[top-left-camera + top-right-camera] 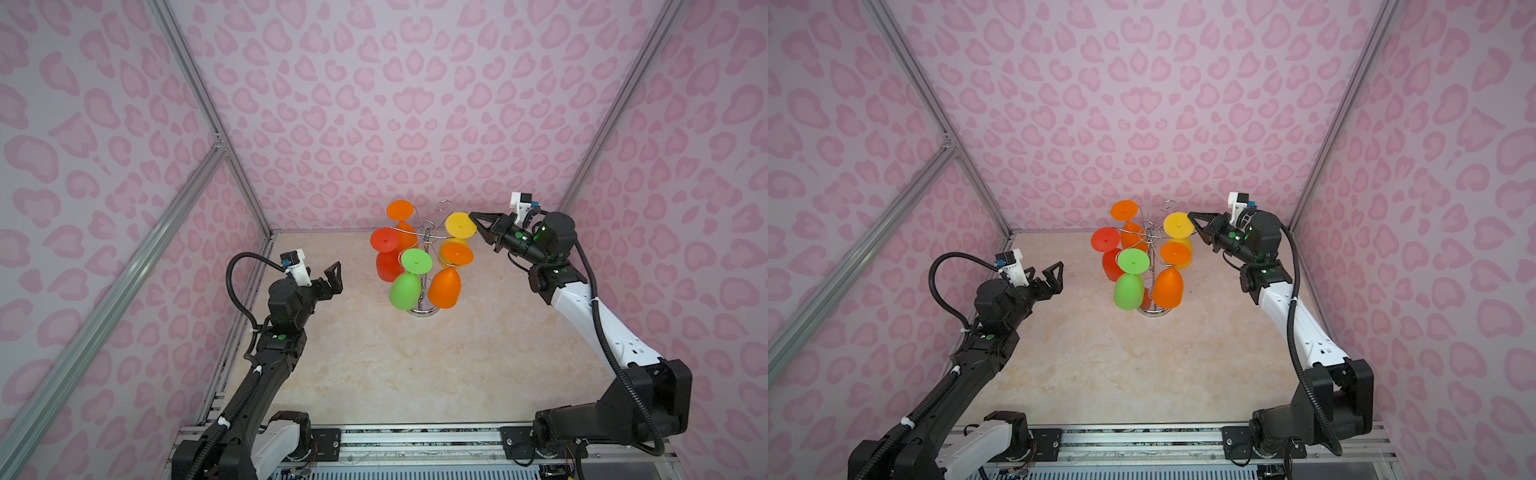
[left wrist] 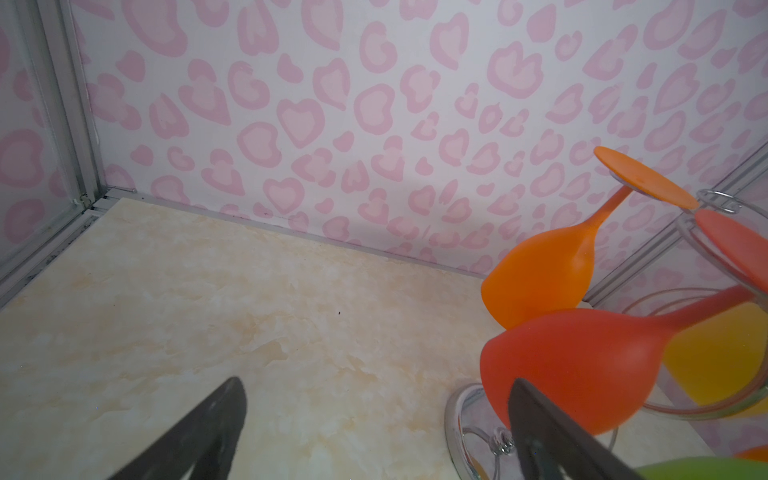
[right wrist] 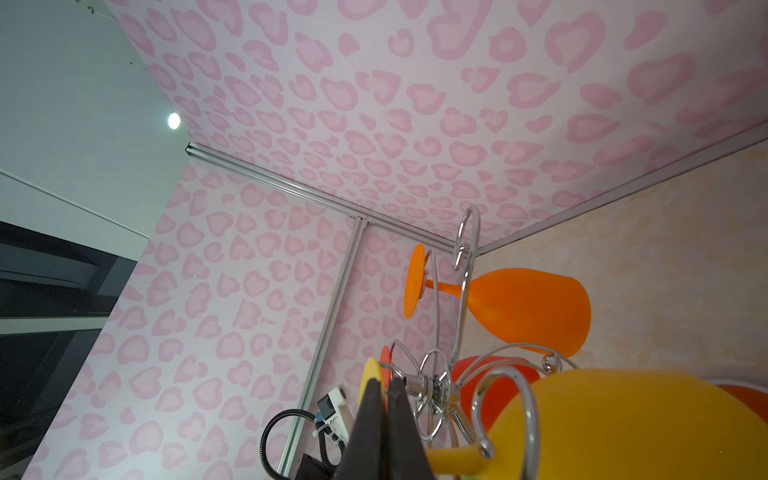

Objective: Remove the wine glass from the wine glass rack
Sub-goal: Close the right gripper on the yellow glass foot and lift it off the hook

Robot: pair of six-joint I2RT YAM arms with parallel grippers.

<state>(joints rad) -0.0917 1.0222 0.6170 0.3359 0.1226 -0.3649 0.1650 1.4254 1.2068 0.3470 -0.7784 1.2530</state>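
The left gripper [image 1: 322, 274] hung over the tabletop [image 1: 415, 374] with its jaws spread wide and nothing between them. Well beyond its fingertips stood the wine glass rack [image 1: 428, 235], one hook empty and the rest hung with glasses, bowls down. The red wine glass [image 1: 386, 266] was the nearest to those open jaws, then the green wine glass [image 1: 405, 291], with two orange ones behind and beside them. The yellow wine glass [image 1: 459, 224] hung on the rack's far side. The right gripper [image 1: 471, 215] had its jaws pressed shut on the rim of the yellow glass's foot.
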